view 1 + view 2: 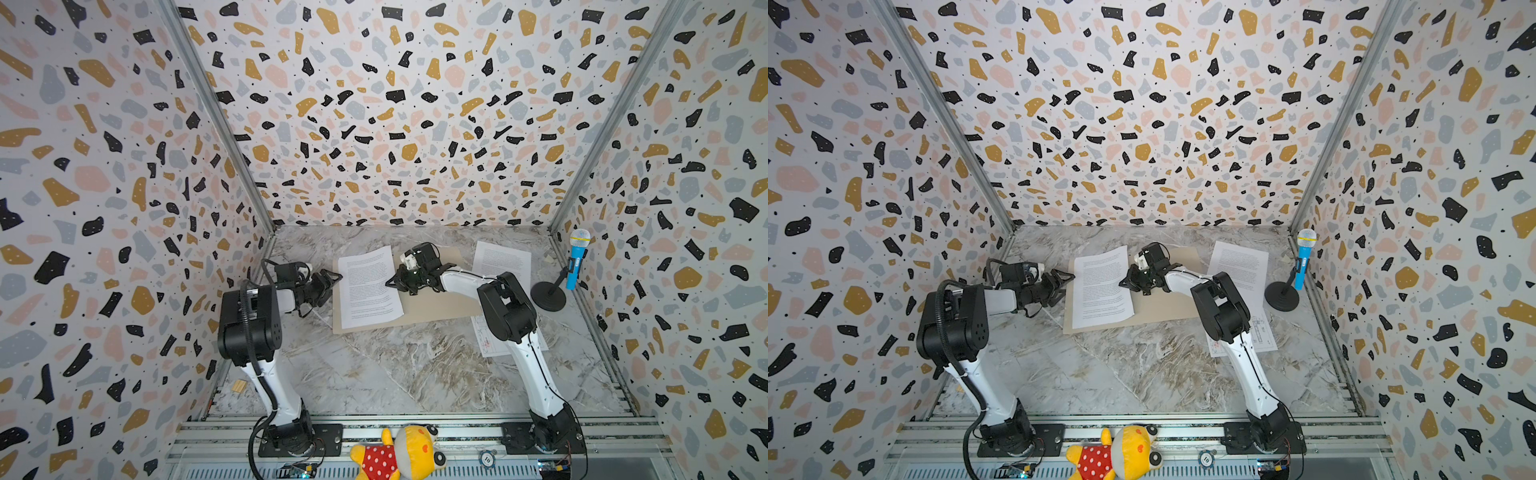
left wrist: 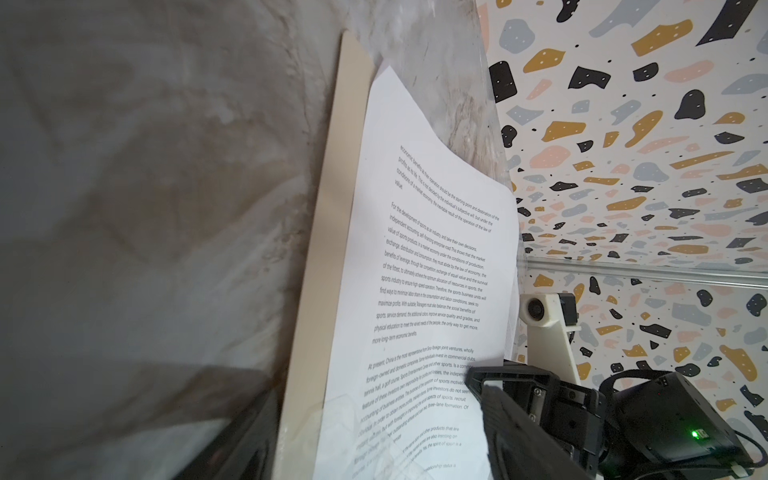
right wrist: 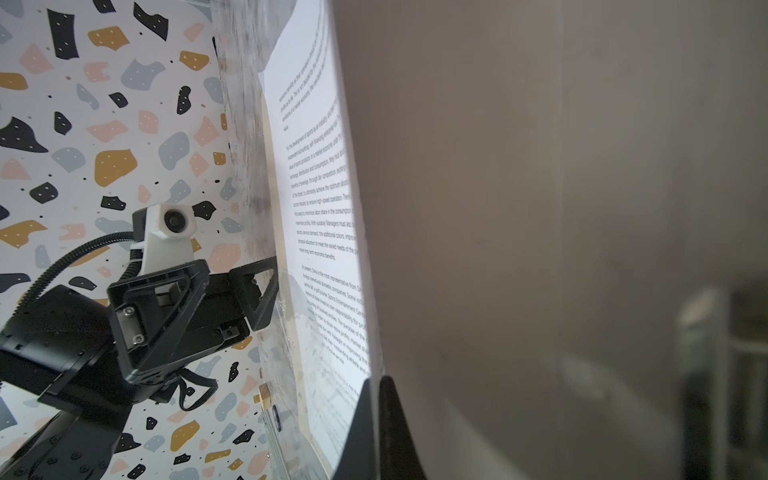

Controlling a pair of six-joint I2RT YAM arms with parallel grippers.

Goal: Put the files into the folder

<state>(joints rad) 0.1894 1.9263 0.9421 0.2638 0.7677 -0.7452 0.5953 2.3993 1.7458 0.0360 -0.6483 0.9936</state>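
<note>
The beige folder [image 1: 432,309] [image 1: 1163,309] lies open and flat at the back of the marble table. One of the files, a white sheet of printed text [image 1: 368,286] [image 1: 1100,286] [image 2: 424,266] [image 3: 316,199], rests on its left half. My right gripper [image 1: 390,284] [image 1: 1122,284] [image 3: 378,419] is shut on that sheet's right edge. My left gripper [image 1: 332,276] [image 1: 1065,277] [image 2: 374,440] stands open at the folder's left edge, holding nothing. A second text sheet [image 1: 503,264] [image 1: 1241,266] lies at the back right. A sheet with drawings [image 1: 484,345] [image 1: 1264,332] is partly hidden under the right arm.
A blue toy microphone [image 1: 577,259] on a black round stand stands by the right wall. A yellow plush toy [image 1: 399,453] lies on the front rail. A small wooden block [image 1: 239,385] sits near the left wall. Patterned walls close in three sides.
</note>
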